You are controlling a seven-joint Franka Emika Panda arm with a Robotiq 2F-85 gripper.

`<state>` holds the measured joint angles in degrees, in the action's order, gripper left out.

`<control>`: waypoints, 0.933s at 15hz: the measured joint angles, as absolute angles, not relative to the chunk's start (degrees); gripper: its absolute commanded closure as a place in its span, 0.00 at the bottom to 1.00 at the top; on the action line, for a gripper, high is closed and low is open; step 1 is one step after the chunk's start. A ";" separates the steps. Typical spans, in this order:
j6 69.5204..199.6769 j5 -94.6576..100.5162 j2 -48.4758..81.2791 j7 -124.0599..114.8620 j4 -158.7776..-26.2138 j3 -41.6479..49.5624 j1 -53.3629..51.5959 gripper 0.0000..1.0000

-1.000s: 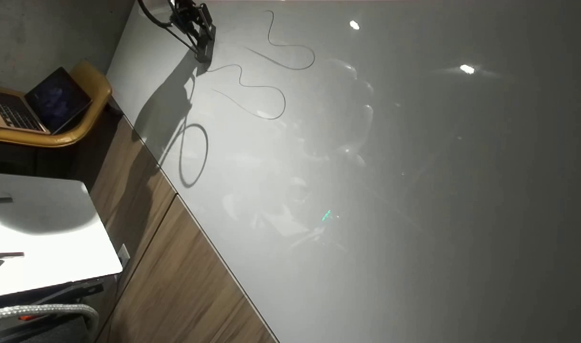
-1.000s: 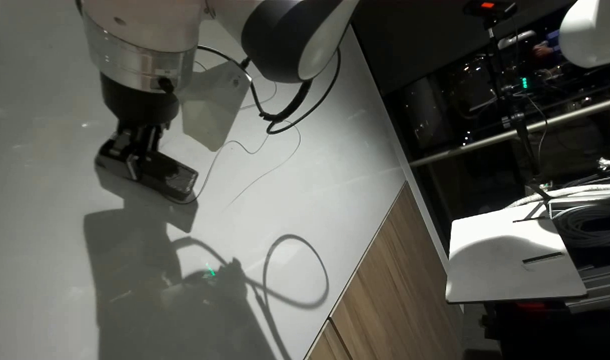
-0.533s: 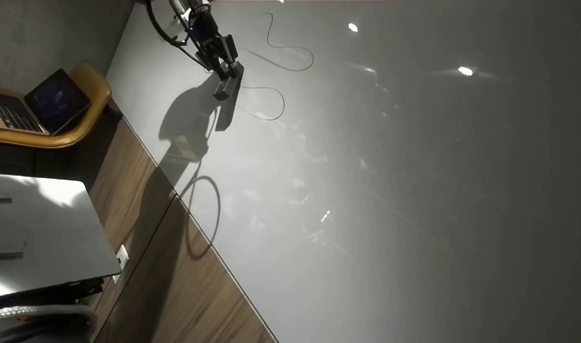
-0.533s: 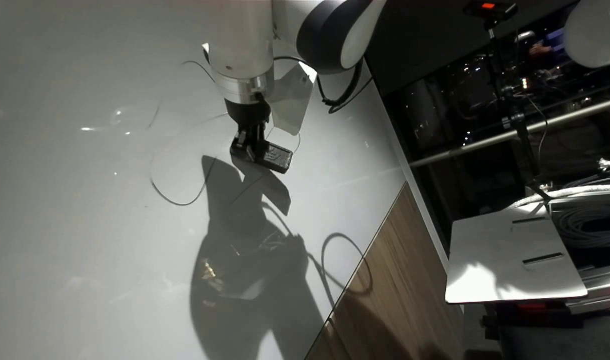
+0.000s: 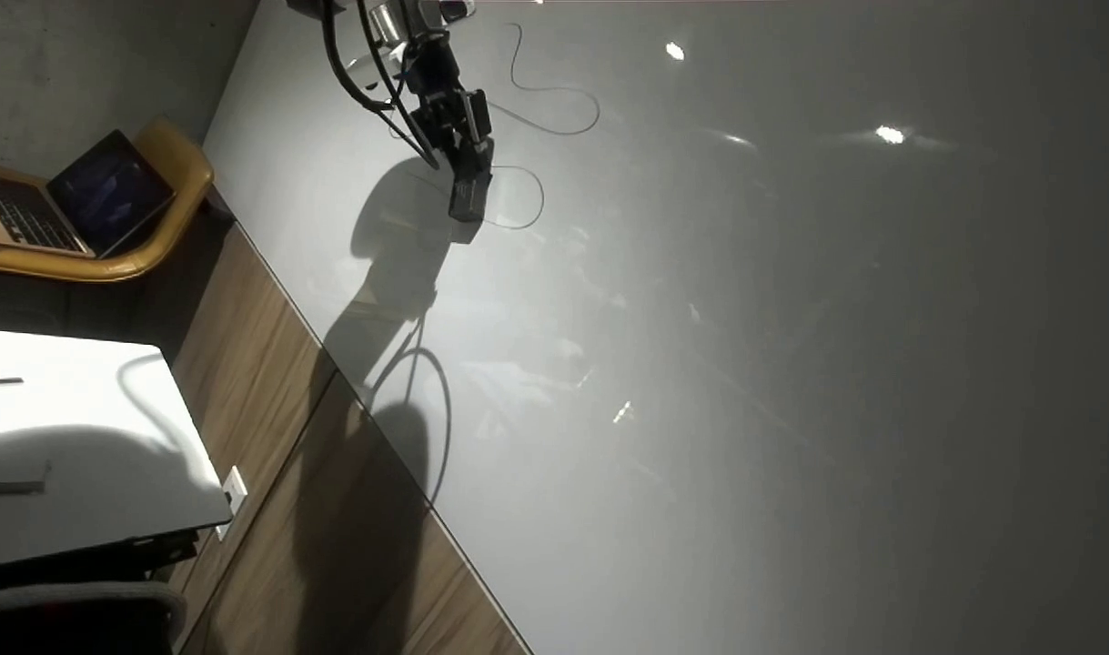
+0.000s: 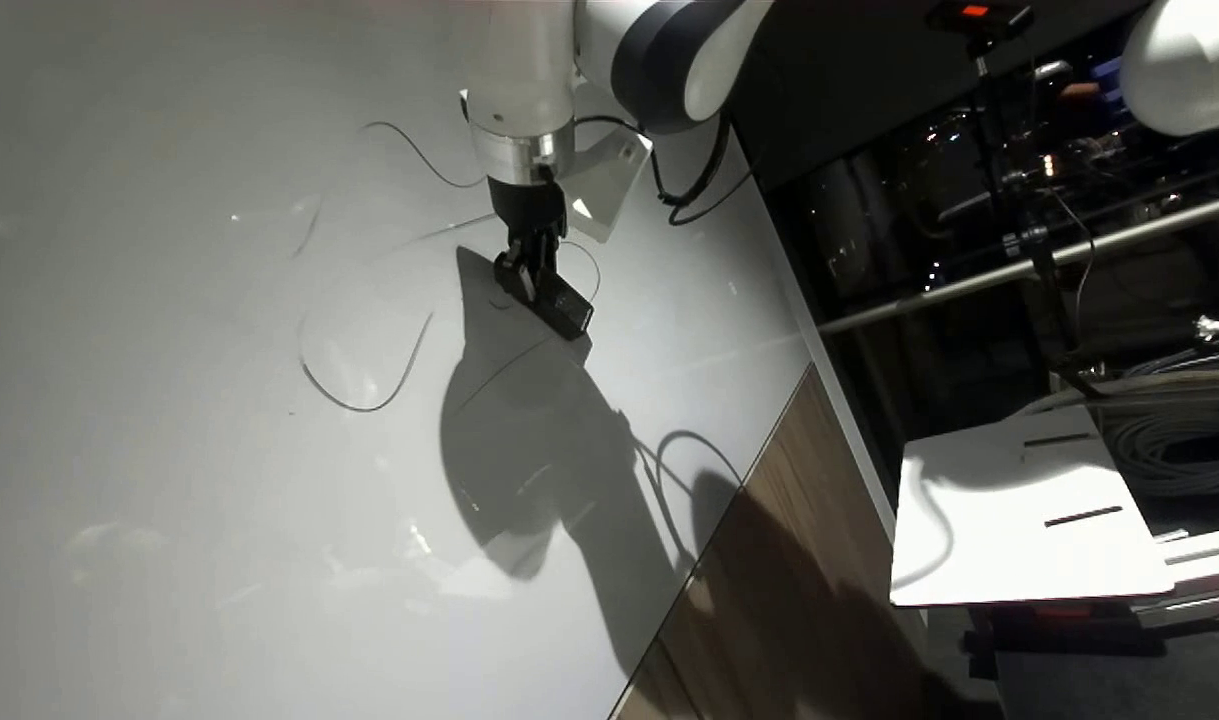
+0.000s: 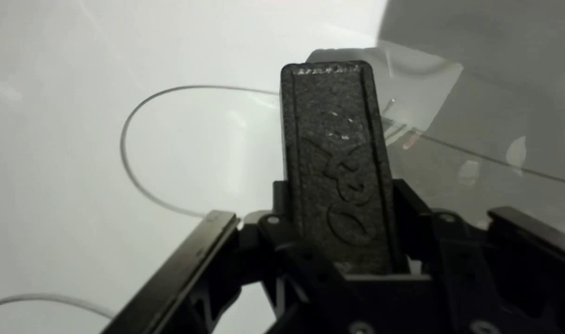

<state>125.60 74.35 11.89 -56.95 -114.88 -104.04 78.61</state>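
Dark block, oblong, grooved face: held across its width by my claw, jaws partway apart, the block filling the gap. It's close to the glossy white board; contact or not, can't tell. In the wrist view a thin dark curve loops out beside the block and passes behind it; a similar curve lies nearby. Step, I'd say: grasp done, handling the block over the curve. Next move calls for firm grip, level face. Past the board: laptop on yellow chair.
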 measured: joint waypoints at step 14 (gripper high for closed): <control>111.26 94.62 42.51 -38.65 -102.09 -129.35 90.10 0.71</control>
<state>111.26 94.62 42.51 -38.65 -102.09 -129.35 90.10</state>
